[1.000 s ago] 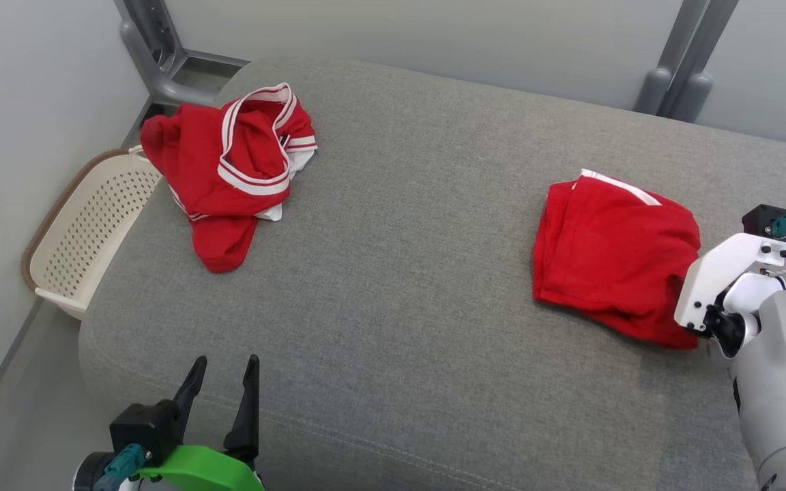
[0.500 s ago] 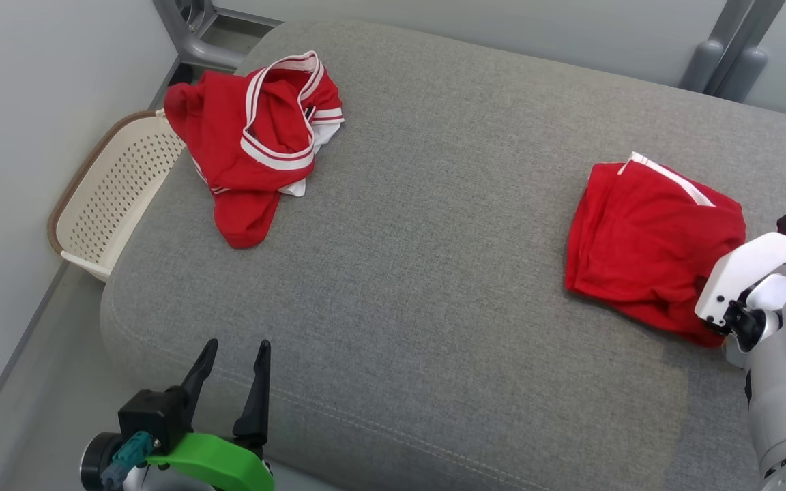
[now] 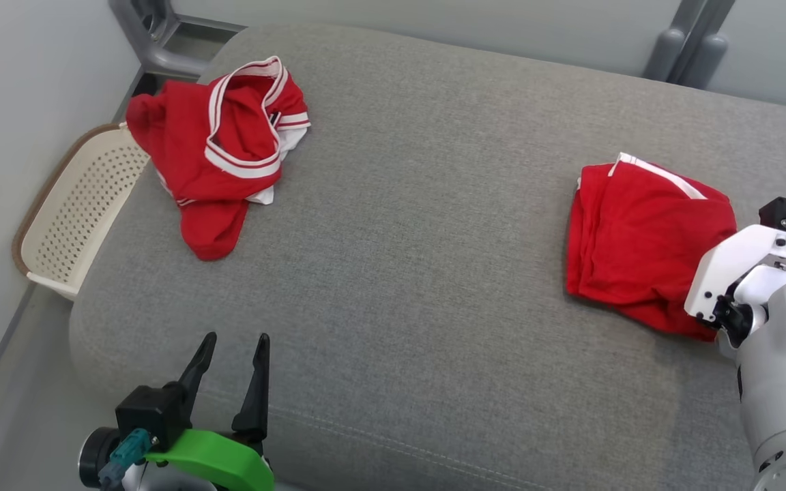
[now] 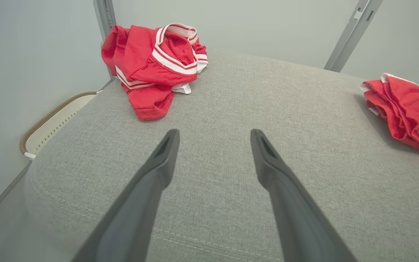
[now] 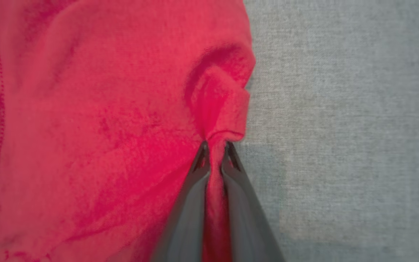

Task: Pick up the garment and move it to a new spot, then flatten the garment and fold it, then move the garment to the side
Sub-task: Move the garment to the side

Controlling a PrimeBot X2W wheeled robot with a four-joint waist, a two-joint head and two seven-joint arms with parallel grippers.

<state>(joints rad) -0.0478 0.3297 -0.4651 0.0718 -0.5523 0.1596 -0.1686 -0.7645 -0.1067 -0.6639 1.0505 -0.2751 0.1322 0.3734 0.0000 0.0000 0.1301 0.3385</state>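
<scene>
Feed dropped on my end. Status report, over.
Right gripper shut on folded red garment. Left gripper open above grey cushion. Crumpled striped garment far left, not in the way.

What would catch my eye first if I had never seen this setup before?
Two bright red heaps stand out on the grey cushion: the folded garment at the right and the crumpled striped garment at the far left, next to a cream basket. The right gripper pinches a fold at the folded garment's edge; the left gripper is open at the lower left.
</scene>
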